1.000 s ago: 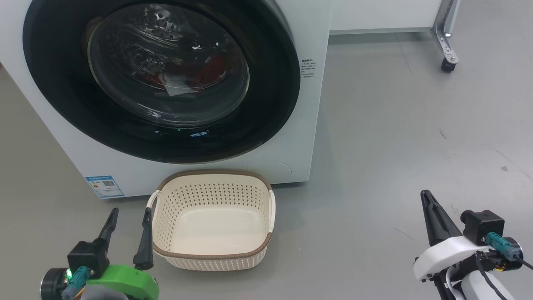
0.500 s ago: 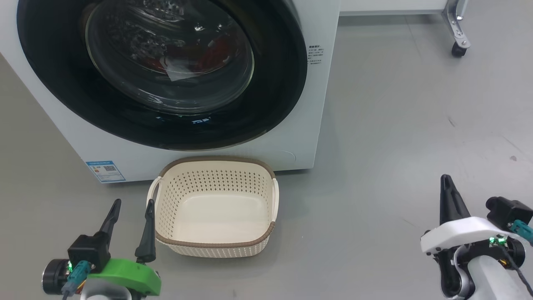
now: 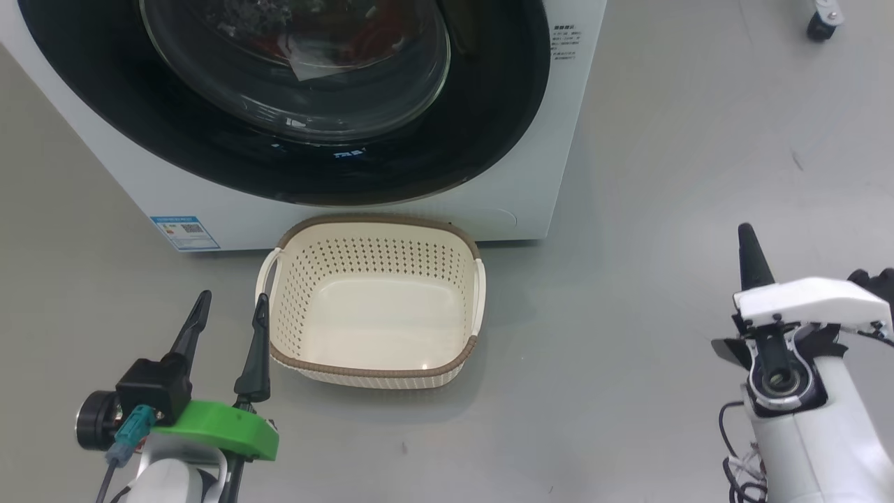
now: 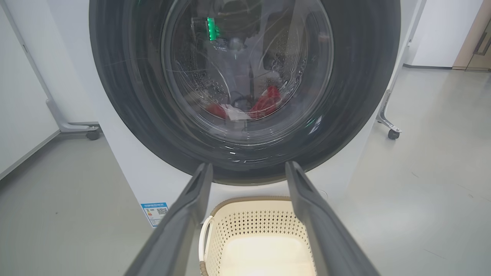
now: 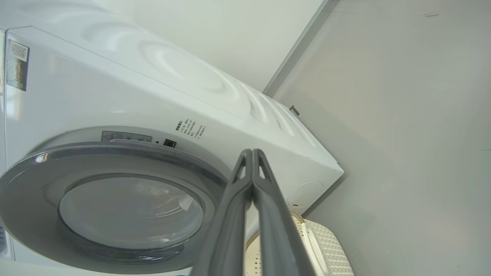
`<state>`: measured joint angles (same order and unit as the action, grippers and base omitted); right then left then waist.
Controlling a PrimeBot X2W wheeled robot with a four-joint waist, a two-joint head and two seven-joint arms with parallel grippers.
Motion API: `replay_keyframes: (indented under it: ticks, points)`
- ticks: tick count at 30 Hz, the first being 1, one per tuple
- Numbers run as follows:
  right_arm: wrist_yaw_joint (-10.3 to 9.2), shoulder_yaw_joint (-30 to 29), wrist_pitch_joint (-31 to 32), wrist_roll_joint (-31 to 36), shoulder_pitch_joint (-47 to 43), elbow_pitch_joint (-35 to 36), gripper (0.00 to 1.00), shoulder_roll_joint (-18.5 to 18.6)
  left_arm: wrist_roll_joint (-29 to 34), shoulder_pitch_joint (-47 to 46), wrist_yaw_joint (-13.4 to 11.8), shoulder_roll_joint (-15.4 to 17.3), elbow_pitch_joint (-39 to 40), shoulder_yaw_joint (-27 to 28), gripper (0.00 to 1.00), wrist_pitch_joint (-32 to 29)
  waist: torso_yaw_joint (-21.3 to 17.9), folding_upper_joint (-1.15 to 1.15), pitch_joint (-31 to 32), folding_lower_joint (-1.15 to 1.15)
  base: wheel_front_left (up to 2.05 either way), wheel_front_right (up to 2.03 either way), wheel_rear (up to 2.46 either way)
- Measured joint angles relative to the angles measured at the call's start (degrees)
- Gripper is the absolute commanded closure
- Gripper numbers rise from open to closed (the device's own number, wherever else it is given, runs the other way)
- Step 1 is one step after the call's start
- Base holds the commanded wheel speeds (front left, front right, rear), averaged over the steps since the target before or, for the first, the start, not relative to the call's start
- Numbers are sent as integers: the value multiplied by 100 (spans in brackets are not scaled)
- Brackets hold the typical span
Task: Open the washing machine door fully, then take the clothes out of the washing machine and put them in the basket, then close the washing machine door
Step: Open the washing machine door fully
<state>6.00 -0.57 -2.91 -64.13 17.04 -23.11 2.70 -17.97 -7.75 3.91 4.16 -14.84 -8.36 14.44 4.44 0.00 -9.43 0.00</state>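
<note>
Grey smooth floor (image 3: 663, 175), a few dark scuffs (image 3: 796, 162) at 2 o'clock in head view. Black caster (image 3: 818, 26) at 1 o'clock, cut by the top edge. Left wrist view: white panel (image 4: 23, 76) at 9 o'clock, metal leg (image 4: 73, 126) on a wheel at its foot; second leg (image 4: 387, 111) at 3 o'clock; white wall (image 4: 441, 34) and tan door (image 4: 473, 42) at 2 o'clock. Right wrist view: pale wall meets floor along a grey skirting line (image 5: 295, 57) at 1 o'clock. Light even, diffuse, soft shadows.

Left gripper (image 3: 233, 299): green housing, black camera block, teal connector. Right gripper (image 3: 746, 237): white housing, round bearing, black cables. Fingers (image 3: 256, 349): dark, tapered.
</note>
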Motion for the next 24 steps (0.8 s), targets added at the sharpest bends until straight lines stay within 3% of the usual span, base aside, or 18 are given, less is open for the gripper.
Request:
replay_keyframes:
  ticks: [11, 24]
  points:
    - [23, -381, 1027, -1524, 1176, -3, 100, 43, 63, -352, 57, -88, 90, -83, 0, 0, 250, 0, -556, 0, 0, 0, 0]
    - [-218, -372, 2007, -1980, 2526, -141, 100, 225, 192, -745, 127, -142, 234, -104, 0, 0, 522, 0, -1155, 0, 0, 0, 0]
